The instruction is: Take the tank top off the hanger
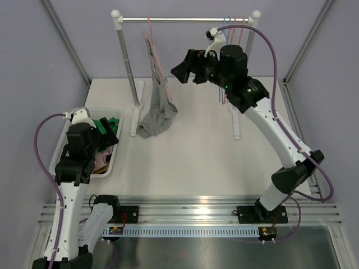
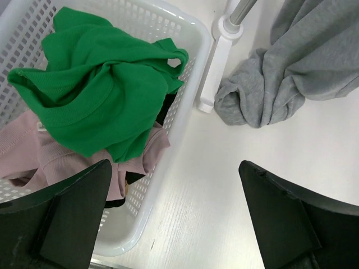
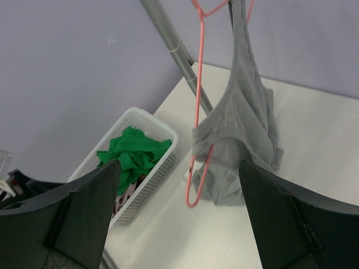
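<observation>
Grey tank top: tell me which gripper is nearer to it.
Right. The right gripper is open just beside the grey tank top; the left gripper is open at the white basket, farther away.

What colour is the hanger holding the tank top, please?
The hanger is pink, clearest in the right wrist view, where the grey tank top hangs from it.

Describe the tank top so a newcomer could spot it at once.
Find the clothes rail at the back of the table. From its left part a pink hanger carries the tank top: grey, limp, its hem pooled on the table. The hangers at the right end look bare.
</observation>
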Available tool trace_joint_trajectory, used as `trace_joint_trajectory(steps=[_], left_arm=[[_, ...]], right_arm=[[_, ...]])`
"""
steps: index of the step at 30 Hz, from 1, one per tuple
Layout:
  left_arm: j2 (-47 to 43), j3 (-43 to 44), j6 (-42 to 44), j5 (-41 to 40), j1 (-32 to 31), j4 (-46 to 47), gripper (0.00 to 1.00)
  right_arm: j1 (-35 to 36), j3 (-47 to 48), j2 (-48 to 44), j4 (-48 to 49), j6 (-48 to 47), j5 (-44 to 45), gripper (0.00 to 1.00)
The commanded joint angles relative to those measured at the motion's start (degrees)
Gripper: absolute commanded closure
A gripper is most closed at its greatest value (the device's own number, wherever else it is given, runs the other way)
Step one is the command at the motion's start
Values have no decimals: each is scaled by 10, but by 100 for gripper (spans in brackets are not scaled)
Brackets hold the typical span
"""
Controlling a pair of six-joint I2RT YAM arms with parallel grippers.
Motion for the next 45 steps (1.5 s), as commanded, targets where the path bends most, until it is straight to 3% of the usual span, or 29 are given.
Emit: trace_joint_trajectory(steps=[1, 8, 12, 15, 16, 21, 23, 27, 31, 37, 45], left_arm=[[-15, -22, 12, -1, -7, 42, 1], [-11, -31, 14, 45, -8, 52, 1], [-18, -33, 14, 60, -8, 56, 1], [-21, -36, 16, 75, -14, 62, 1], [-19, -36, 17, 78, -17, 61, 1], [-14, -36, 18, 92, -25, 62, 1], [-15, -37, 19, 94, -27, 63, 1], [-16, -38, 20, 99, -33, 64, 1], [-12, -39, 21, 101, -37, 64, 1], [-9, -39, 22, 101, -41, 64, 1], [-6, -40, 22, 102, -41, 64, 1]], right_arm=[[31, 111, 80, -25, -72, 97, 7], [67, 331, 257, -107, -131, 177, 16], [75, 436, 344, -124, -150, 193, 26], [79, 448, 368, -108, -170, 204, 44], [79, 451, 371, -105, -173, 206, 56], [83, 452, 374, -82, -184, 218, 71], [83, 453, 375, -79, -188, 218, 74], [83, 455, 381, -73, -198, 216, 70], [83, 465, 386, -68, -201, 216, 73], [83, 467, 387, -65, -198, 216, 94], [83, 460, 373, -60, -189, 230, 100]])
